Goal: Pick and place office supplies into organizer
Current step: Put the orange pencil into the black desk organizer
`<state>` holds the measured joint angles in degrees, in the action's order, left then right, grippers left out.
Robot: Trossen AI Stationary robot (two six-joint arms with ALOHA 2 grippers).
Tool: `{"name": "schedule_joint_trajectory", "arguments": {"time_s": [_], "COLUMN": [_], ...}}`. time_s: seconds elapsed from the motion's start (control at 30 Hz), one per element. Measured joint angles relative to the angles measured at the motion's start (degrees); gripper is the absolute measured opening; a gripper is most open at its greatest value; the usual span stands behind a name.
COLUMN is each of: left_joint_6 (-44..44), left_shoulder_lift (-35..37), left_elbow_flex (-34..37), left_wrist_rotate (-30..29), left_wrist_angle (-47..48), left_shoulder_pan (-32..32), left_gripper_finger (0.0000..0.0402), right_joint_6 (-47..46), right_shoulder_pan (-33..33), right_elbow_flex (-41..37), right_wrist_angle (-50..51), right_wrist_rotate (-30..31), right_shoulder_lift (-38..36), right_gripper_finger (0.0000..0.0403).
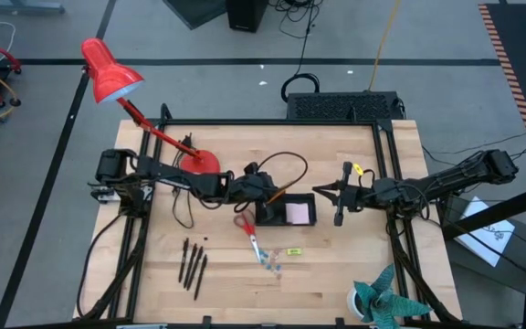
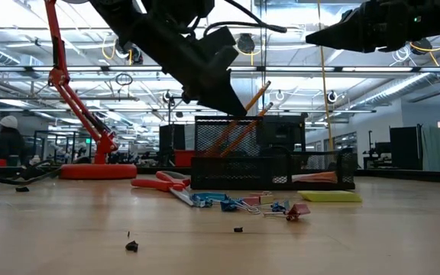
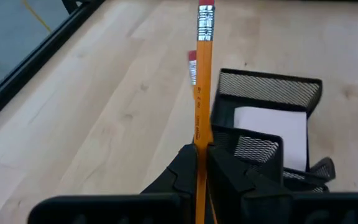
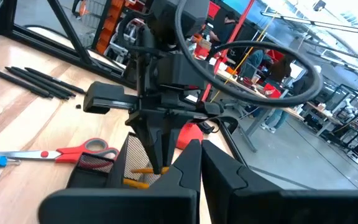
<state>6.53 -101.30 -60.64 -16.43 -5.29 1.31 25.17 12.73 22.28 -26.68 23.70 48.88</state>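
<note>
Our left pincer is clamped on an orange pencil, pinching it around the middle of the shaft so the eraser end points away over the black organizer, at right of centre in the left wrist view. We judge the pencil light, stiff and a little slick on its painted sides, so a grip across the shaft near the middle should keep it from swinging. A second pencil already leans in the organizer's tall mesh cup, at the centre of the low view. In the high view the organizer sits mid-frame with one pink note pad inside.

Lower down on the worktop we count one pair of scissors, four dark pens at lower left, one small yellow piece and a cluster of bluish clips too small to count.

Our right pincer, fingers together and holding nothing, waits just right of the organizer.
</note>
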Motion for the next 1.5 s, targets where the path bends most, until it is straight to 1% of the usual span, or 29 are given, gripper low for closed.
{"name": "schedule_joint_trajectory", "arguments": {"time_s": [0.17,0.43,0.63,0.73,0.93,1.1,1.23,1.5], "left_joint_6": [-0.01,1.79,4.87,7.06,8.62,8.17,7.71,7.51], "left_shoulder_lift": [-0.02,-0.02,-0.02,-1.12,-4.43,-5.42,-5.46,-5.46], "left_elbow_flex": [0.00,0.00,0.00,0.00,-0.11,-0.17,-0.08,-0.07], "left_wrist_rotate": [1.22,1.36,1.44,1.40,0.92,0.98,1.28,2.04], "left_wrist_angle": [-0.79,-0.91,-0.73,-1.40,-2.58,-4.83,-5.81,-6.22], "left_shoulder_pan": [0.04,0.02,0.02,0.02,0.02,0.02,0.01,0.13], "left_gripper_finger": [0.0031,0.0031,0.0031,0.0031,0.0031,0.0033,0.0051,0.0127], "right_joint_6": [0.00,0.00,-0.28,-0.43,-0.85,-0.64,-0.50,-0.48], "right_shoulder_pan": [0.00,0.00,0.09,0.10,0.11,0.11,0.11,0.11], "right_elbow_flex": [0.00,0.00,0.00,-0.02,-0.01,0.00,-0.02,-0.02], "right_wrist_angle": [-0.04,-1.20,-1.92,-1.85,-1.80,-1.59,-1.46,-1.35], "right_wrist_rotate": [-0.01,-0.02,-0.02,-0.02,-0.02,-0.02,-0.02,-0.02], "right_shoulder_lift": [0.00,0.00,0.00,0.00,0.00,-0.02,-0.02,-0.02], "right_gripper_finger": [0.0004,0.0004,0.0004,0.0004,0.0004,0.0004,0.0004,0.0004]}}
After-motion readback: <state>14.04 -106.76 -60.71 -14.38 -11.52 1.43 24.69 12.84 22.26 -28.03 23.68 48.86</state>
